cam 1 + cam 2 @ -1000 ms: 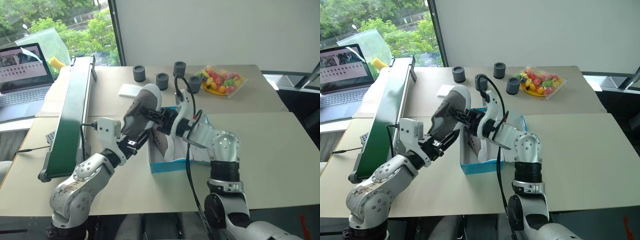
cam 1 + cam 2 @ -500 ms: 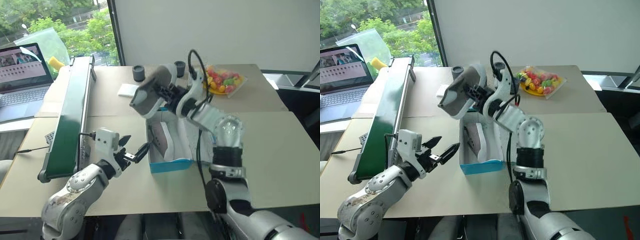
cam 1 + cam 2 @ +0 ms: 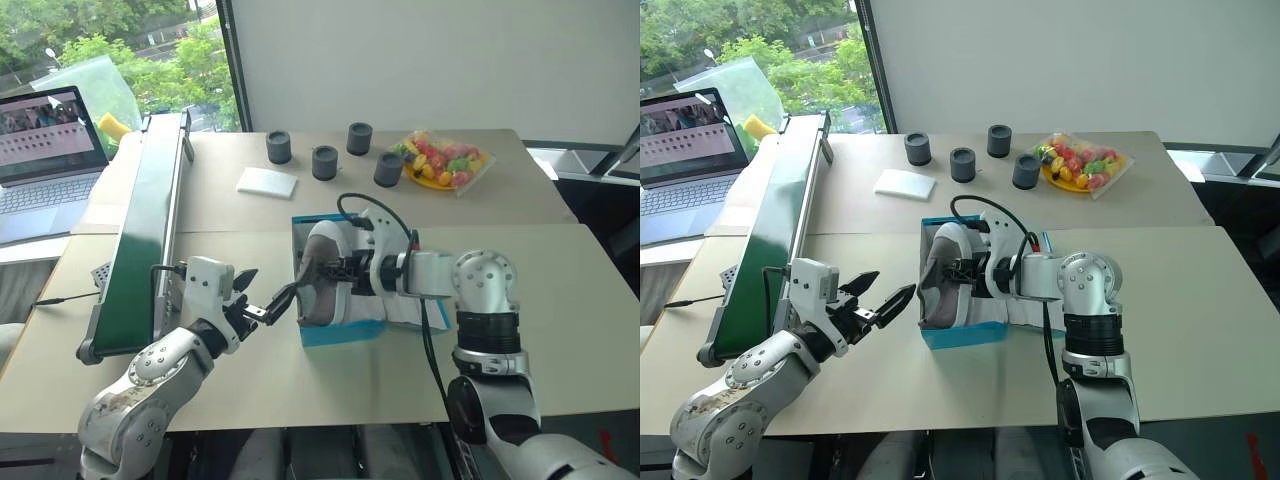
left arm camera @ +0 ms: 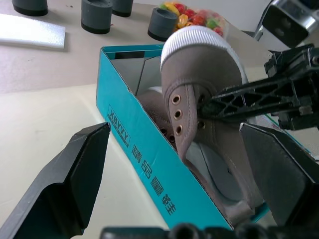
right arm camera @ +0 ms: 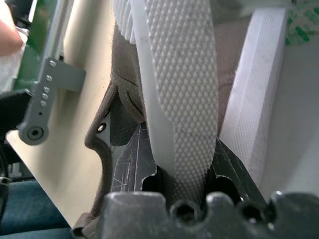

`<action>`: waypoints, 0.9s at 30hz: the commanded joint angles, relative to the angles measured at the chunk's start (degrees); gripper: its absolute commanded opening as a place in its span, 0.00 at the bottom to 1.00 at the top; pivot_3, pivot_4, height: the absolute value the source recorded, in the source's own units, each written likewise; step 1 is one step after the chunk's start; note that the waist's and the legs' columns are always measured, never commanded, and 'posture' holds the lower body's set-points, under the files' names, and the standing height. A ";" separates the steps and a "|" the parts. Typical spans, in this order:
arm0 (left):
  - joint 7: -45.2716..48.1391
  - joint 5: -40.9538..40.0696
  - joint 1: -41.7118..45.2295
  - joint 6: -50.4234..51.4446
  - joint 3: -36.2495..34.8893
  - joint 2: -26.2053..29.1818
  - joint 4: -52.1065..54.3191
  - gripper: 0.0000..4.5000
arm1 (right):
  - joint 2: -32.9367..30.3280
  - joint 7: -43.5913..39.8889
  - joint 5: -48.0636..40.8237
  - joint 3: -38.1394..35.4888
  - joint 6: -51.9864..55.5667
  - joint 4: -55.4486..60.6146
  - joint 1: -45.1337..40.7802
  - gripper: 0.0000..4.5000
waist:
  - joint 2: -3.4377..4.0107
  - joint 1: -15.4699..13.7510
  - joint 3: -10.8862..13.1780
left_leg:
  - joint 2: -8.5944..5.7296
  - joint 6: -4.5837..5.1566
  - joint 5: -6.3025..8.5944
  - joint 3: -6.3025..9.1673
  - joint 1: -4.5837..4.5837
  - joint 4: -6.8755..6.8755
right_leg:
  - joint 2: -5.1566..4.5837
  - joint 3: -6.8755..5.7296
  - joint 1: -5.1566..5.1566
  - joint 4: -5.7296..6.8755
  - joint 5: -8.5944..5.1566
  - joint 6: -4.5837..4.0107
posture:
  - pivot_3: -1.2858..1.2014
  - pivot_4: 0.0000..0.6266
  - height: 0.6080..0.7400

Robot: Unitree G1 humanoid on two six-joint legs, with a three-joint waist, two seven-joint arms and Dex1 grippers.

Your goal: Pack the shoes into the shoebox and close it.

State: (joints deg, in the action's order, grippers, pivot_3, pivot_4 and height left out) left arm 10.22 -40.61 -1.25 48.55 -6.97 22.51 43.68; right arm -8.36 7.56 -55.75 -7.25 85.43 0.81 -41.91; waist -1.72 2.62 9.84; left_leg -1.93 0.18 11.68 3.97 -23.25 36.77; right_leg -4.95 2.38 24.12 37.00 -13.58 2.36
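From the head camera, the blue shoebox [image 3: 335,330] sits open at mid-table, and the right gripper [image 3: 340,275] is clamped on a grey-brown shoe [image 3: 318,270] held on its side over the box's left wall, partly inside; the left gripper [image 3: 268,300] hovers just left of the box, fingers spread and empty (not touching the cardboard).

In the left wrist view, the wide-open fingers [image 4: 70,179] frame the box wall; a second shoe [image 4: 209,174] lies in the box beneath the held one.

In the right wrist view, the fingers [image 5: 132,167] pinch the ribbed white sole [image 5: 182,94] of the held shoe.
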 commanded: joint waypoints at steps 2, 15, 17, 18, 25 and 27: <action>1.79 -1.43 -0.27 -0.65 -0.55 1.60 3.38 1.00 | -0.61 -3.53 4.20 3.53 1.18 -1.45 -3.35 0.11 | 0.00 -0.02 0.00 | -0.01 0.00 0.00 0.00 -0.01 0.00 | 0.00 0.00 0.00 -0.01 0.00 0.00 | 0.52 0.24 1.00; 5.21 -2.56 1.92 -0.42 1.37 4.29 1.41 1.00 | -3.86 -28.51 22.77 33.61 -7.81 -18.39 -20.29 0.11 | 0.00 0.08 0.00 | 0.08 0.02 0.02 -0.55 -0.02 0.00 | 0.05 0.01 0.05 -0.06 0.00 0.00 | 0.52 0.24 1.00; 5.08 -2.47 1.90 -0.40 1.71 4.26 1.53 1.00 | -4.87 -32.11 24.58 36.84 -8.95 -17.80 -20.28 0.11 | 0.00 0.05 0.00 | 0.08 0.02 0.02 -0.55 -0.02 0.00 | 0.05 0.01 0.05 -0.06 0.00 0.00 | 0.52 0.24 1.00; 5.12 -2.56 1.84 -0.41 1.59 4.33 1.49 1.00 | -6.40 -34.39 26.78 40.68 -11.23 -16.88 -19.69 0.11 | 0.00 0.01 0.00 | 0.09 0.02 0.03 -0.54 -0.01 0.00 | 0.05 0.01 0.06 -0.06 0.00 0.00 | 0.52 0.24 1.00; 4.66 -2.56 1.73 -0.41 2.08 3.98 1.64 1.00 | -11.76 -45.70 38.86 53.65 -25.58 -16.79 -15.73 0.11 | -0.04 -0.13 -0.04 | 0.08 0.01 0.03 -0.54 0.19 0.00 | 0.04 0.01 -0.14 -0.11 0.00 0.01 | 0.52 0.24 1.00; 4.43 -2.63 1.74 -0.44 1.88 3.86 1.57 1.00 | -8.16 -48.50 34.26 48.22 -16.20 -20.34 -16.11 0.11 | -0.05 0.04 -0.05 | 0.14 0.01 0.03 -0.54 0.44 0.01 | 0.04 0.04 -0.38 -0.10 0.03 -0.02 | 0.52 0.24 1.00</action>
State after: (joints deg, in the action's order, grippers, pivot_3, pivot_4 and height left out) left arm 14.66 -42.93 0.19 48.78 -4.71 26.36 44.07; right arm -16.89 -38.64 -19.59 40.56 63.21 -16.58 -59.78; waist -1.77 2.65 9.79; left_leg -1.58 0.18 11.71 3.49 -22.57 36.76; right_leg -4.83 2.44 23.46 36.87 -13.53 2.29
